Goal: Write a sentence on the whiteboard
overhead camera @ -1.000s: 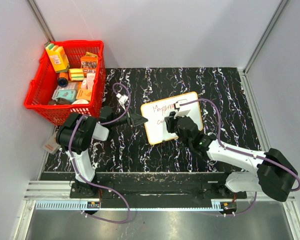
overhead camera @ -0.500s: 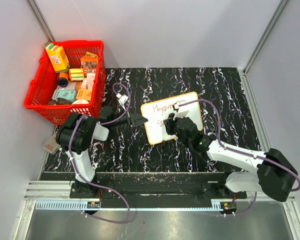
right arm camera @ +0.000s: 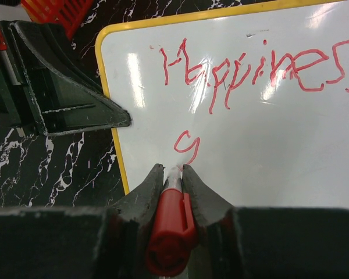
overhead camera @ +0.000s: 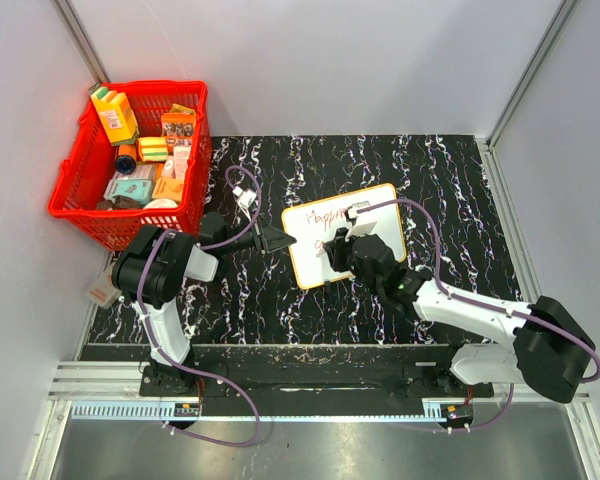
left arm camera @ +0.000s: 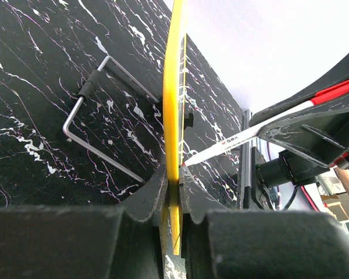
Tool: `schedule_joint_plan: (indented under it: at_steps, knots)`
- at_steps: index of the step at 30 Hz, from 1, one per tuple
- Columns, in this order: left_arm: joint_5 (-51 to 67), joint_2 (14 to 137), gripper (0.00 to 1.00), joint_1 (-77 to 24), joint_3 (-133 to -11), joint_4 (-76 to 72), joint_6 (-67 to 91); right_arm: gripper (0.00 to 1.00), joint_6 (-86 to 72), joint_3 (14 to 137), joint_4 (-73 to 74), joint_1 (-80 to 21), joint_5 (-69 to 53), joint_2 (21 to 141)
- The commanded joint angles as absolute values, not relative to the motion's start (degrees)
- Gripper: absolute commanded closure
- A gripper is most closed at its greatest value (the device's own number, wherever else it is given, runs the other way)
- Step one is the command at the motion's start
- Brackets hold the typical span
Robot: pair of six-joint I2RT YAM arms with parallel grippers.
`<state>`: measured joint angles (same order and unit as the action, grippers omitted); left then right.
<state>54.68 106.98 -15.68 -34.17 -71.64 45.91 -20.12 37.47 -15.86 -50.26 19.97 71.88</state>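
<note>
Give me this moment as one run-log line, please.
left tool: shut on whiteboard edge | right tool: shut on red marker, tip on whiteboard | sentence: second line begun

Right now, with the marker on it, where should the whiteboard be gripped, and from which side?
By the thin yellow rim on the left edge of the whiteboard, coming from the left, one finger on each face. The board is flat and thin, and its face is taken by the sentence and the marker in the right gripper. The left gripper is shut on that edge.
</note>
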Motion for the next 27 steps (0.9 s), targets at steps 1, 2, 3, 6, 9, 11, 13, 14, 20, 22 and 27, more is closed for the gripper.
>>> schedule_joint_plan:
  at_steps: [1,2,3,6,9,11,13,14,20,22,27]
  knots:
    - [56.5,105.5,1.00,-16.3,-35.9,-77.2,44.5,1.00,-21.8,36.7,-17.7,-50.4,19.6,67.2]
    - [56.5,105.5,1.00,-16.3,-35.9,-77.2,44.5,1.00,-21.7,36.4,-18.6,-50.4,19.3,66.0]
    - [56.5,105.4,1.00,-16.3,-35.8,-77.2,44.5,1.00,-21.6,36.0,-19.0,-50.4,19.2,64.9]
    - [56.6,105.5,1.00,-16.3,-35.9,-77.3,44.5,1.00,-20.7,35.9,-18.6,-50.3,21.4,61.7]
    - [56.5,105.4,1.00,-16.3,-35.8,-77.3,44.5,1.00,-18.2,37.9,-16.4,-49.9,24.3,61.6]
    - [56.5,105.3,1.00,-16.3,-35.8,-77.3,44.5,1.00,-17.2,38.5,-15.8,-49.5,25.1,62.2]
    - [56.5,105.4,1.00,-16.2,-35.8,-77.3,44.5,1.00,-16.4,39.7,-15.2,-48.6,25.7,63.7]
    - [56.5,105.4,1.00,-16.3,-35.8,-77.3,44.5,1.00,-16.4,40.2,-15.0,-48.2,25.7,64.2]
    - [56.6,105.3,1.00,-16.3,-35.8,-77.3,44.4,1.00,-16.3,41.4,-15.9,-46.8,24.4,67.0]
    - [56.5,105.5,1.00,-16.3,-35.8,-77.4,44.5,1.00,-16.4,41.4,-16.4,-46.7,24.2,67.0]
    - [56.6,105.3,1.00,-16.3,-35.8,-77.3,44.5,1.00,-16.3,41.7,-17.7,-46.4,23.6,68.2]
